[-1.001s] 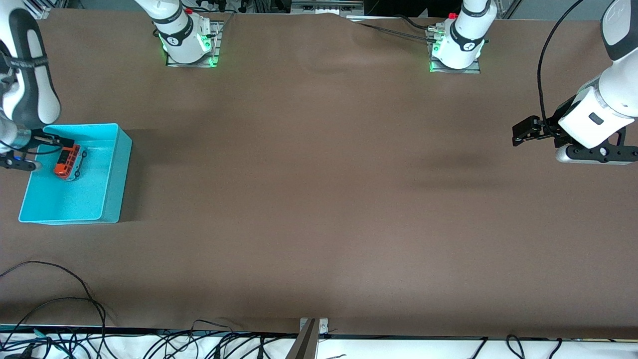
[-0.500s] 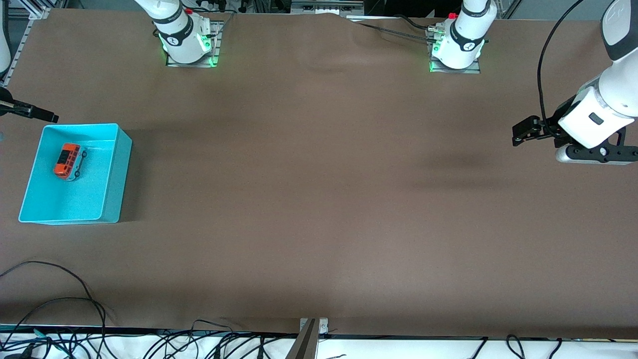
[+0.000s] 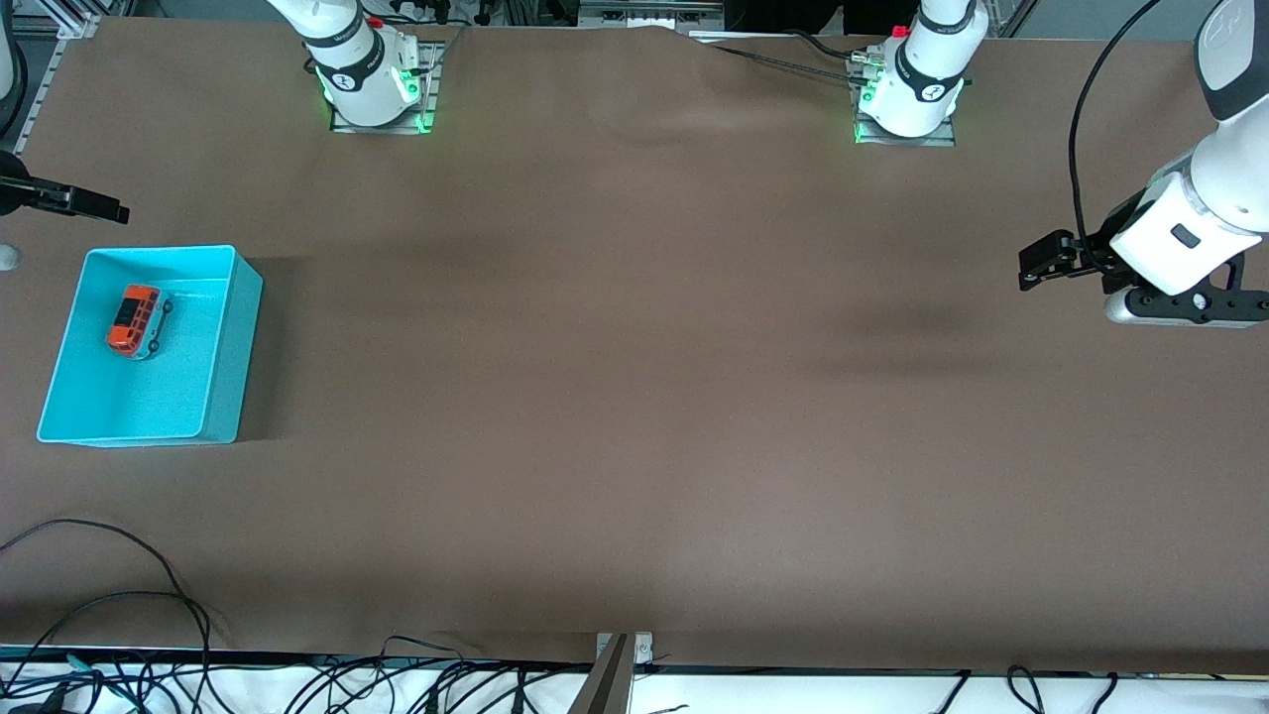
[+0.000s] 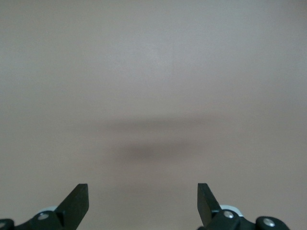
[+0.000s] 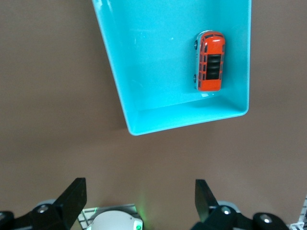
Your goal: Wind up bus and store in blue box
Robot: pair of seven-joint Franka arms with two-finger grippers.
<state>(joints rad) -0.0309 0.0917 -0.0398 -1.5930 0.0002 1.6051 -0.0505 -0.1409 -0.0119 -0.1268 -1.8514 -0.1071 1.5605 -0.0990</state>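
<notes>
The bus [image 3: 136,320] [image 5: 210,61], orange-roofed with pale sides, lies on the floor of the blue box [image 3: 230,347] [image 5: 153,62] at the right arm's end of the table, with nothing touching it. My right gripper [image 5: 140,191] is open and empty, raised over the bare table between the box and the right arm's base. Only one of its fingers [image 3: 99,209] shows at the front view's edge. My left gripper [image 3: 1031,270] [image 4: 143,194] waits open and empty over bare table at the left arm's end.
The right arm's base [image 3: 372,89] and the left arm's base [image 3: 907,99] stand along the table's edge farthest from the front camera. Loose cables [image 3: 109,605] and a metal bracket [image 3: 620,654] lie at the nearest edge. The brown table [image 3: 634,397] stretches between the box and the left gripper.
My right gripper, which was low over the box near the bus, has risen and drawn back toward its base. The bus stays in the box. The left arm has not moved.
</notes>
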